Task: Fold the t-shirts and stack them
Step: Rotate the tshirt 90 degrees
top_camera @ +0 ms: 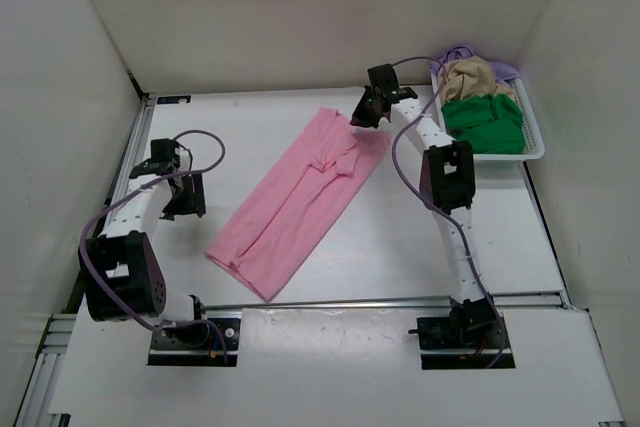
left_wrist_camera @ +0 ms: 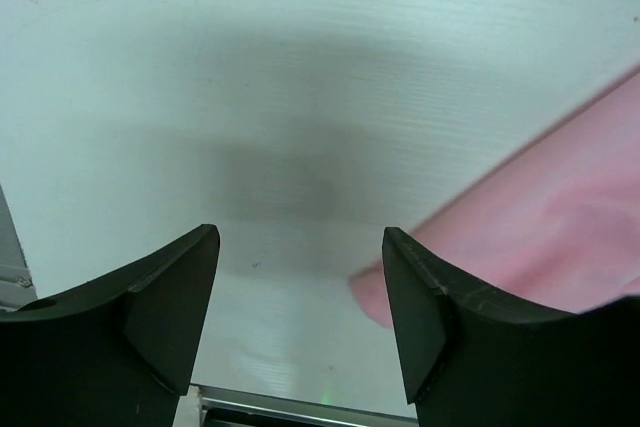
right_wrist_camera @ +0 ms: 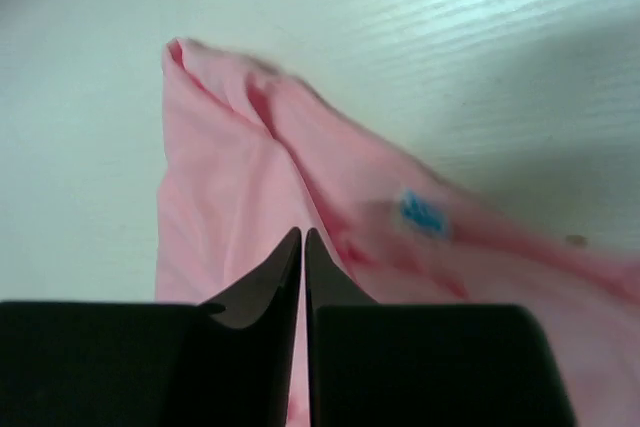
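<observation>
Table [top_camera: 400,247] from above: pink t-shirt [top_camera: 300,202] lies long and diagonal at centre. Green shirt [top_camera: 485,122], tan shirt [top_camera: 475,77] and lavender shirt [top_camera: 455,52] fill the white basket [top_camera: 535,142] at far right. Left wrist: left gripper [left_wrist_camera: 300,247] spread, beside the pink cloth. Right wrist: right gripper [right_wrist_camera: 303,237] pressed together over the pink t-shirt. Its blue label [right_wrist_camera: 423,212] is too blurred to read.

lavender shirt [top_camera: 458,51] mostly buried, blurred tag [right_wrist_camera: 424,213] perhaps

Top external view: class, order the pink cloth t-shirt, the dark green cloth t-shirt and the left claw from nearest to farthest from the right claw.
1. Pink cloth t-shirt, spread mid-table; the right claw is at its far corner.
2. Dark green cloth t-shirt, in the white mesh basket, far right.
3. Left claw, across the table on the left side.
</observation>
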Tool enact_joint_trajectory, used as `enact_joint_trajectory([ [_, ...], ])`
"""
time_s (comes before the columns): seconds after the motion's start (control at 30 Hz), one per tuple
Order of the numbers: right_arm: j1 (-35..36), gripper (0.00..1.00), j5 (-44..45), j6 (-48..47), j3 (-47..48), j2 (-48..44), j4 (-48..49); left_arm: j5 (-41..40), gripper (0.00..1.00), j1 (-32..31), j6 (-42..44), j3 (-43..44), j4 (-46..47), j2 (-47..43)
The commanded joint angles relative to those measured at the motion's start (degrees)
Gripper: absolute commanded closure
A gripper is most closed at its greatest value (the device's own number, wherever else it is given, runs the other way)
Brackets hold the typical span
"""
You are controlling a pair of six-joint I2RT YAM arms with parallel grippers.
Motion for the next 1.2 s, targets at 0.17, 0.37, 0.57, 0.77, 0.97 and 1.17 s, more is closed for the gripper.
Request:
enact_joint_trajectory([
  [0.17,0.27,0.91,4.59,-7.59,-20.95,-23.86,6.7,5.5,0.23,2.79,-0.01,-0.73,-0.91,2.07],
  [0.37,-0.25,0.94,3.19,-5.31,-29.33,-22.76,1.94,7.43,0.23,2.79,-0.01,-2.48,-0.91,3.12],
  [0.57,-1.92,0.95,-2.17,0.83,-22.48,-11.78,-0.52,8.04,0.08,2.79,-0.01,-4.42,-0.38,-4.51],
  [0.77,-2.98,0.98,-4.63,7.61,-15.81,-3.25,-1.76,10.16,0.0,4.54,-0.01,3.62,0.68,-15.59],
  [0.97,-4.13,0.99,-9.11,17.26,4.79,9.69,15.05,1.29,0.0,5.07,-0.01,18.59,-0.47,-17.27],
  [1.17,-4.74,0.77,-11.74,12.56,5.58,3.47,32.85,-1.67,0.0,8.93,-0.01,28.36,-5.03,-18.58],
])
